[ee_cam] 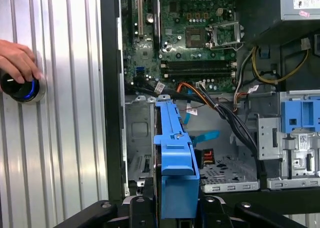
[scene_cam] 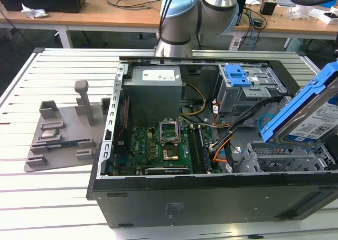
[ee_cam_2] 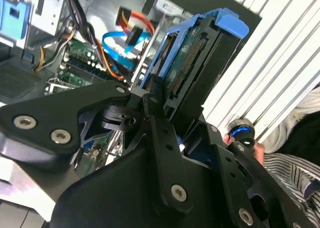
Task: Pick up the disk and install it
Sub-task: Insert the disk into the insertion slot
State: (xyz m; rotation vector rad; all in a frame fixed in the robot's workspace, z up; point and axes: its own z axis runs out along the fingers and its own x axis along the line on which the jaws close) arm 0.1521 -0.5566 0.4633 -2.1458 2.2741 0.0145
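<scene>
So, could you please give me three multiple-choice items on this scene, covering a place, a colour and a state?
1. Where is the disk?
A. on the floor
B. in the gripper, above the open case
C. inside a cardboard box

2. What colour is the disk's carrier?
A. blue
B. red
C. yellow

3. How is the case?
A. closed
B. lying upside down
C. side open, motherboard exposed

Answers: 1 B, the gripper clamps it over the case. 2 A, the frame is blue in both wrist views. 3 C, the board is visible in the exterior view.

Slatted table [scene_cam: 47, 203] bears computer case [scene_cam: 211, 198], grey fixture [scene_cam: 63, 125].
</scene>
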